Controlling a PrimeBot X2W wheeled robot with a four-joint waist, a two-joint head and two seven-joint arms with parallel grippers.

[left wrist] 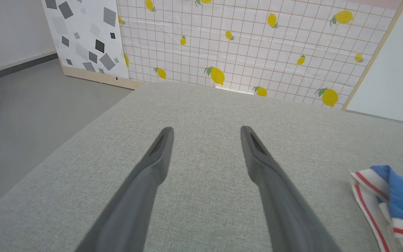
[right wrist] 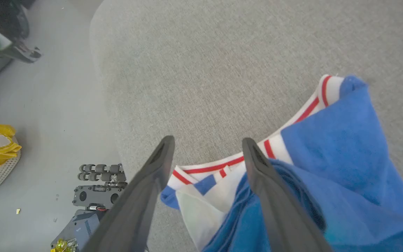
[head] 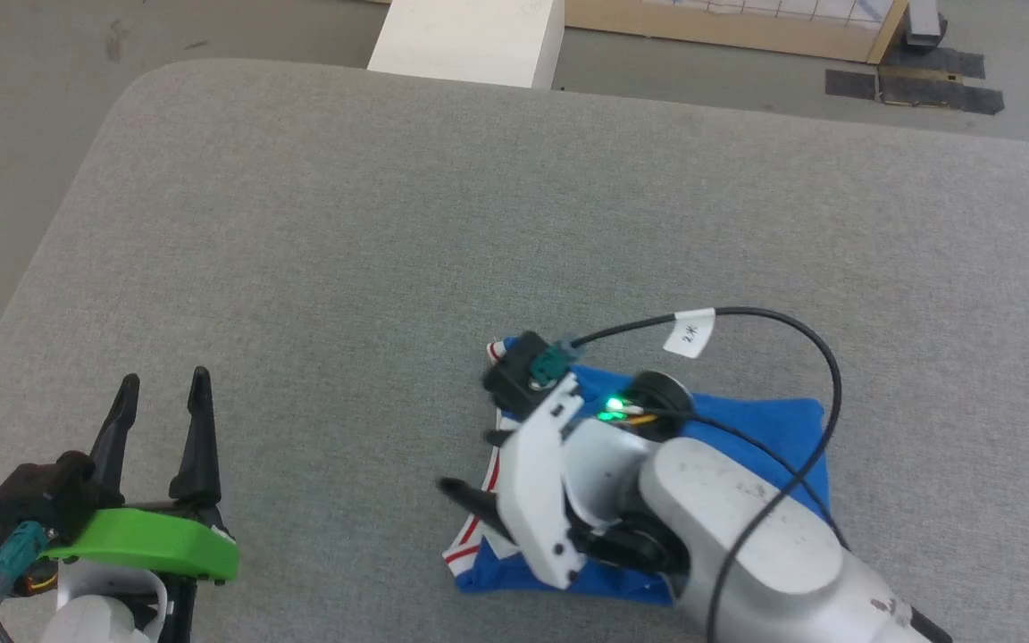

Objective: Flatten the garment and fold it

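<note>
beneath the right arm (head: 747, 527) the garment (head: 791, 420) lies half hidden, right fingers (right wrist: 154, 175) and left fingers (left wrist: 156, 164) spread, released.

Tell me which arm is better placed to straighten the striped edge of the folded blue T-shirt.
Right, most likely. The right gripper hangs open directly above the striped edge of the T-shirt. The left gripper is open too, but sits over the grey fabric surface, well apart from the shirt.
</note>
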